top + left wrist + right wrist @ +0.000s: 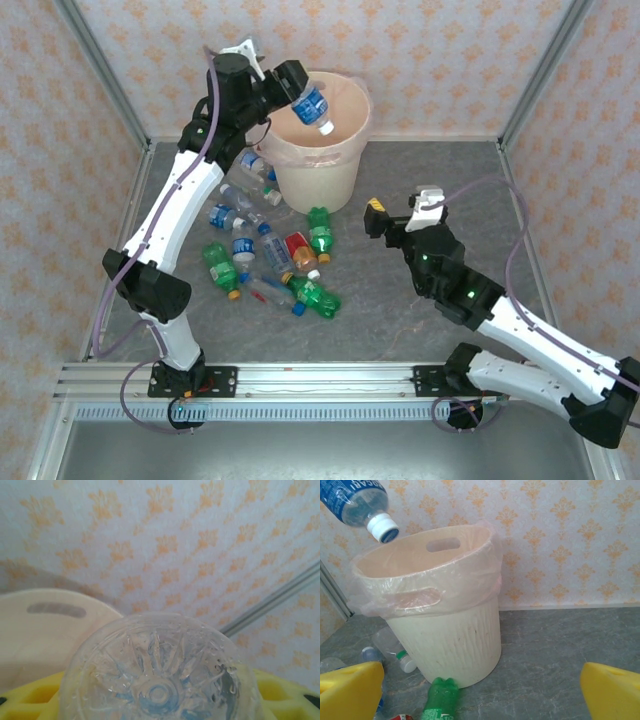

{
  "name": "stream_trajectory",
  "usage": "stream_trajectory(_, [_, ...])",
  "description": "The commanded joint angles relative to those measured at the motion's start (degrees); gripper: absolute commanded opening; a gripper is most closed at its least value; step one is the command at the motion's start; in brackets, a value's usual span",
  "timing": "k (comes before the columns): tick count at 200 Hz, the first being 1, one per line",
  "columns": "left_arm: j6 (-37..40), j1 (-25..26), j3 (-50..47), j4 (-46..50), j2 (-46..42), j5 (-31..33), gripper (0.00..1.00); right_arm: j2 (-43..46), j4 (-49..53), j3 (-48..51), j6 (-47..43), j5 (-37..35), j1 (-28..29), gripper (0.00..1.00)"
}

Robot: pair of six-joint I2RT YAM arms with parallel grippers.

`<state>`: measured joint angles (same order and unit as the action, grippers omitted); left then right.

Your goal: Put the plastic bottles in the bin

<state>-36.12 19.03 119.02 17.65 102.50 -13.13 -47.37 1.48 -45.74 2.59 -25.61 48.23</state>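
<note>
The left pincer (293, 82) grips a blue-labelled bottle (311, 106), cap down, above the mouth of the bin (330, 175), while the right pincer (402, 210) hangs wide open and empty over the table (370, 320), the other bottles (270, 255) lying beside the bin.

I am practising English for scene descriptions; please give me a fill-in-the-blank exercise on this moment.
1. The left gripper holds a blue-labelled bottle over the bin, cap pointing ___.
2. That bottle's cap is ___.
3. The right gripper's jaws stand ___, holding nothing.
Missing words: down; white; open.
</note>
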Motion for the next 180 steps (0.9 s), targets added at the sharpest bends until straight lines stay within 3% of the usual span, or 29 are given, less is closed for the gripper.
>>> stream_trajectory(1, [4.7, -0.1, 3.5, -3.1, 1.4, 8.6, 0.52, 1.5, 2.4, 1.0, 1.6, -2.1, 0.1, 1.0])
stream_trajectory(88, [15.4, 0.1, 1.4, -1.6, 2.5, 15.5, 0.57, -4.2, -0.9, -0.8, -0.4, -0.3, 0.1, 1.0])
stream_trajectory(120, [16.3, 0.1, 0.9, -0.2, 2.4, 14.3, 0.71, -7.2, -2.6, -1.3, -0.7, 2.0, 0.1, 1.0])
stream_trajectory(148, [16.3, 0.1, 1.0, 1.4, 1.8, 12.9, 0.88, -9.4, -3.3, -1.6, 0.4, 3.9, 0.1, 1.0])
stream_trajectory(157, [16.3, 0.1, 0.9, 2.0, 1.4, 12.6, 0.98, -10.2, -3.4, -1.5, 1.3, 4.6, 0.1, 1.0])
stream_trajectory(180, [15.6, 0.1, 0.9, 3.9, 0.3, 11.5, 0.99, -12.1, -3.3, -1.3, 4.5, 4.9, 0.1, 1.0])
